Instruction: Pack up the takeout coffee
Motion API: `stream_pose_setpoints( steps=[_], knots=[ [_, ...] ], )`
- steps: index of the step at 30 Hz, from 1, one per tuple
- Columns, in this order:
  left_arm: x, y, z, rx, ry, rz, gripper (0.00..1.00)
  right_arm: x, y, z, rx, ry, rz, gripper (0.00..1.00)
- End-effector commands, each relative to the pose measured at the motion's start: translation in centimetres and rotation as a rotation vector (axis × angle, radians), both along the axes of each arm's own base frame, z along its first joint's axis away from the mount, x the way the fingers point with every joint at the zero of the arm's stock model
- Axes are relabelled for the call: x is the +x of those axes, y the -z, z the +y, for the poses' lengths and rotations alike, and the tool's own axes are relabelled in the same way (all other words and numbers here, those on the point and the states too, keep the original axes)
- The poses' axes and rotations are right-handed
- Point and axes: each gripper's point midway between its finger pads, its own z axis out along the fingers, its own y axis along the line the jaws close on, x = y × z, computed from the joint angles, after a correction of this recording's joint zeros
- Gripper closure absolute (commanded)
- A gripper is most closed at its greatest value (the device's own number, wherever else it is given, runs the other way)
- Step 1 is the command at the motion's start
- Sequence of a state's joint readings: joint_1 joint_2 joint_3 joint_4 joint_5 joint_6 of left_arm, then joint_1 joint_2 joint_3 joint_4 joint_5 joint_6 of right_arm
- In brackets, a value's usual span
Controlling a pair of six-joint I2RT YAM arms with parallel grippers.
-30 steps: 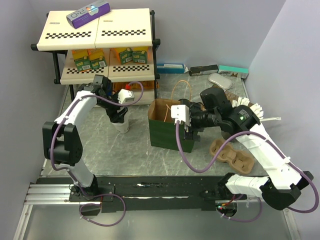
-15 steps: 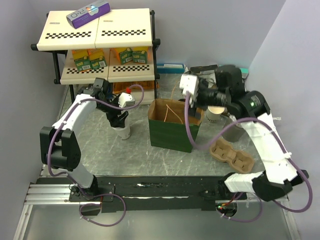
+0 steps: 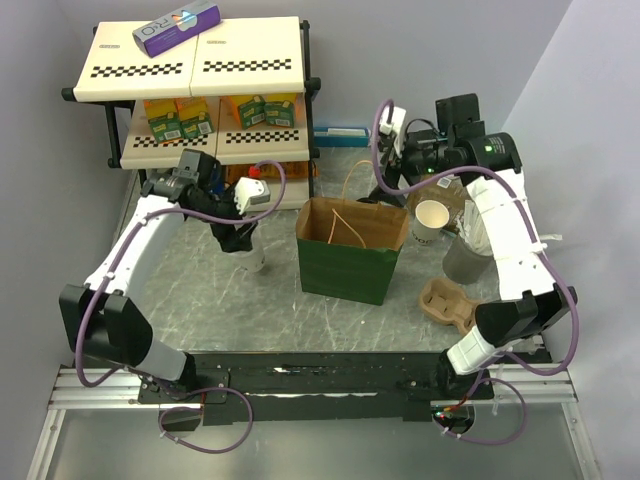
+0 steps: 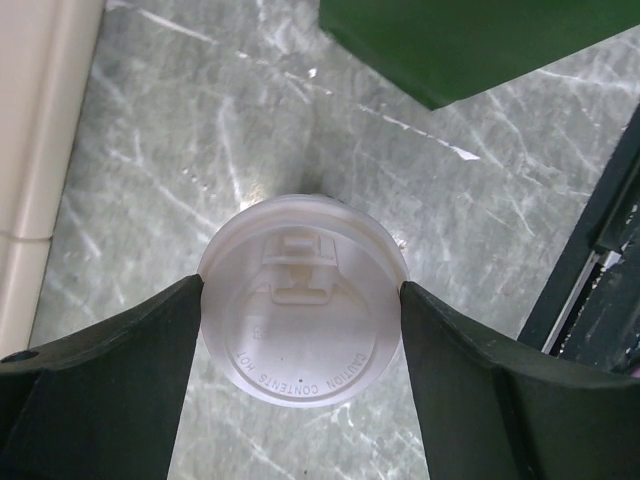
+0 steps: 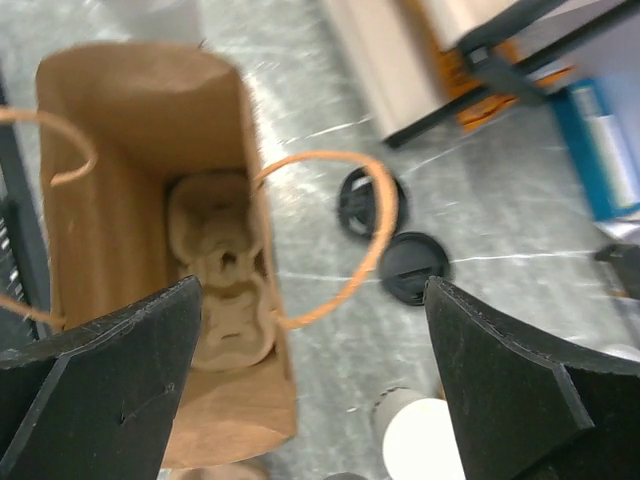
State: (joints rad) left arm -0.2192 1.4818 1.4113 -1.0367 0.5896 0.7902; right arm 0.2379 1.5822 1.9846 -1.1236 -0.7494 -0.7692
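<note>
Your left jaws are gripping the lidded coffee cup (image 4: 302, 300) between them, touching its lid on both sides. Carry it upright, slowly, to the green bag (image 3: 350, 265). Your right jaws are hanging wide open and empty, just behind that bag's back rim.

right hand (image 5: 310, 296) lifted from over bag (image 3: 350, 262), drawn rearward

Green bag (image 3: 350, 262) centre, left tool (image 3: 245, 251) around white cup (image 3: 254, 265), open cup (image 3: 431, 222) right

Green paper bag (image 3: 350, 258) open mid-counter (image 3: 200, 300); pulp tray (image 5: 222, 300) lying inside. Second pulp tray (image 3: 452, 306) near-right of bag. Two black lids (image 5: 410, 268) beyond bag. Shelf rack (image 3: 190, 62) far left, purple box (image 3: 175, 27) on top.
</note>
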Motion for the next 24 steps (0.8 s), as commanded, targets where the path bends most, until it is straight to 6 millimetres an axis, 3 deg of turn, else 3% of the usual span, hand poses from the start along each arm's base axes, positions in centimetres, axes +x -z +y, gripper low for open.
stream_pose_setpoints(
  steps=[1,5,10,20,24],
  knots=[
    [-0.1,-1.3,0.7,0.020,-0.051,-0.043,0.99,-2.8,0.3,0.3,0.002,-0.111,-0.004,0.02],
    [0.2,-2.2,0.6,0.015,-0.063,-0.067,0.99,-2.7,2.6,0.0,-0.042,-0.119,0.053,0.05],
    [0.6,-3.4,0.6,0.012,-0.080,-0.074,0.99,-2.2,4.8,0.0,-0.073,-0.145,0.098,0.19],
    [1.1,-9.1,0.5,0.002,-0.079,-0.228,0.99,-1.2,6.8,0.0,-0.100,-0.149,0.155,0.35],
    [1.0,-10.9,0.5,-0.002,-0.081,-0.274,0.99,-1.6,7.8,0.0,-0.114,-0.163,0.217,0.49]
  ],
)
